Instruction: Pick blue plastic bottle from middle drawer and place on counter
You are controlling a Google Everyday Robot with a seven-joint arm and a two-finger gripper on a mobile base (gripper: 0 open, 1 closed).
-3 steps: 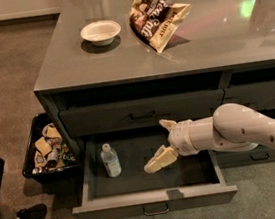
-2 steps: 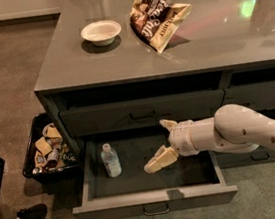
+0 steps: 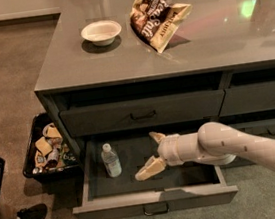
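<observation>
Since a second ago the gripper (image 3: 151,153) has edged a little to the left and lower, closer to the bottle (image 3: 111,161), while the bottle and everything on the counter sit where they were. A dark grey-green cabinet fills the scene, seen from above and in front. Its middle drawer (image 3: 186,174) is pulled out, showing a flat, plain interior and a small metal handle (image 3: 156,210) centred on the front panel. The small clear bottle with a white cap stands upright in the left part of this drawer, near the left wall. A pale, rounded robot arm (image 3: 233,144) reaches in from the right, and its gripper hovers over the middle of the drawer, to the right of the bottle and apart from it. Its two tan fingers are spread wide and hold nothing. The drawer above (image 3: 143,113) is closed. On the glossy grey counter (image 3: 121,60) sit a white bowl (image 3: 101,32) and, just to its right, a crumpled snack bag (image 3: 158,15). On the floor to the left of the cabinet stands a black bin (image 3: 34,145) full of small packets, and a dark shoe (image 3: 33,216) shows at the lower left corner.
</observation>
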